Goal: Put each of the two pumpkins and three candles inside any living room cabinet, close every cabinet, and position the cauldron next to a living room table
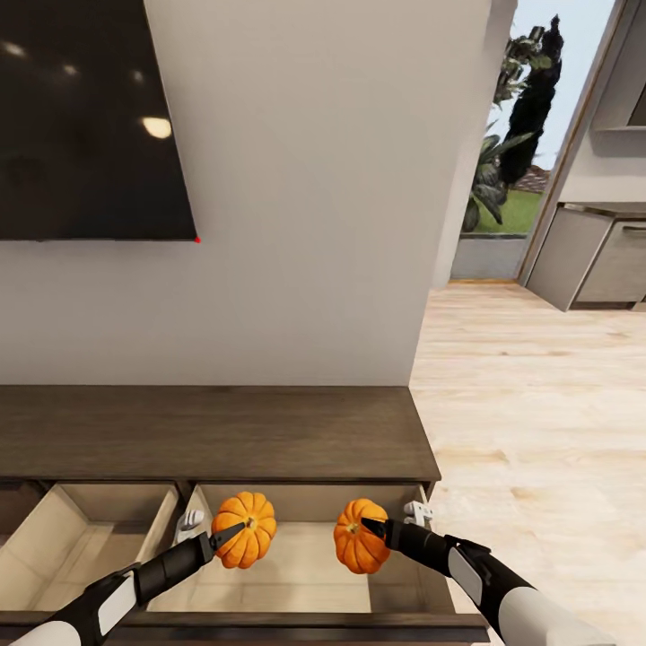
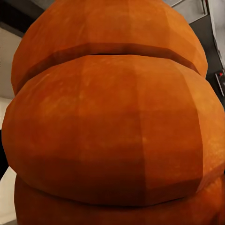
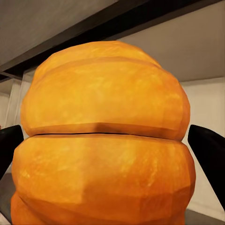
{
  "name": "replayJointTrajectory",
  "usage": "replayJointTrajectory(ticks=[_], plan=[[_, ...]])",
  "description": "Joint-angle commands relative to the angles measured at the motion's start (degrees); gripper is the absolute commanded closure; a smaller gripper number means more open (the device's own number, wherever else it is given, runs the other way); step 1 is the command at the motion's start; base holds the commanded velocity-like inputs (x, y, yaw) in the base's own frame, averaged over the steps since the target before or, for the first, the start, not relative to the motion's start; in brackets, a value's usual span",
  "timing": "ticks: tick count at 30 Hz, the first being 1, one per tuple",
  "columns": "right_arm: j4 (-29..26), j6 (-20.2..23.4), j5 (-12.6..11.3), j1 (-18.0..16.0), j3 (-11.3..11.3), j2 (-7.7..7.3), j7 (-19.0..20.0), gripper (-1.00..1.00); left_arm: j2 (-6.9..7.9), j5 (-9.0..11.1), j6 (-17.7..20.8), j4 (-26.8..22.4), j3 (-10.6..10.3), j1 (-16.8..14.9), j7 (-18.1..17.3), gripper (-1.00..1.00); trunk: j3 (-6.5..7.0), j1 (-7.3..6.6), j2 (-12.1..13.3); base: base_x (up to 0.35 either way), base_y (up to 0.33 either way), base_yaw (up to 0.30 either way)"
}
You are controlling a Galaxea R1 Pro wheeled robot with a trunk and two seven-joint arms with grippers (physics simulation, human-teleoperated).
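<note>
Nearest the head camera, 2 dark forearms reach over the cabinet's (image 1: 224, 431) front edge. The left gripper (image 1: 224, 536) is clenched on the left pumpkin (image 1: 244, 529); the right gripper (image 1: 375, 529) grasps the right pumpkin (image 1: 361, 536), its dark fingertips (image 3: 208, 150) flanking the ribbed orange body (image 3: 103, 150) in the right wrist view. In the left wrist view the held pumpkin (image 2: 112, 122) sits hard against the lens.

Both pumpkins are held above the open right-end drawer (image 1: 296, 574), side by side but apart. A second drawer (image 1: 81, 538) stands open to the left.

Progress: judged early. Neither pumpkin is released yet; no candle or cauldron is visible in the drawers; 2 drawers remain to be closed.

Clearance: the drawer's light tan floor lies bare beneath both pumpkins. The right pumpkin hangs near the drawer's right wall (image 1: 422, 511), the left one near the divider (image 1: 184, 520), so a straight descent looks safest.
</note>
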Motion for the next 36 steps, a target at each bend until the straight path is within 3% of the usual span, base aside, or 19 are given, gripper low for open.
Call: replayJointTrajectory(ticks=[1,21,36], plan=[[0.0,0.0,0.0,0.0,0.0,0.00,0.0,1.00,-0.02,0.0,0.0,0.0,0.0,0.0,0.0,1.00,-0.06,0.00,0.0,0.000,0.000,0.000],[0.0,0.0,-0.1,0.0,-0.2,-0.09,0.2,1.00,-0.04,0.0,0.0,0.0,0.0,0.0,0.0,1.00,-1.81,0.00,0.0,0.001,0.000,0.000],[0.0,0.0,-0.2,0.0,-0.3,-0.10,0.1,1.00,-0.09,0.0,-0.1,-0.1,0.0,0.0,0.0,1.00,-2.70,0.00,0.0,0.094,0.000,0.000]])
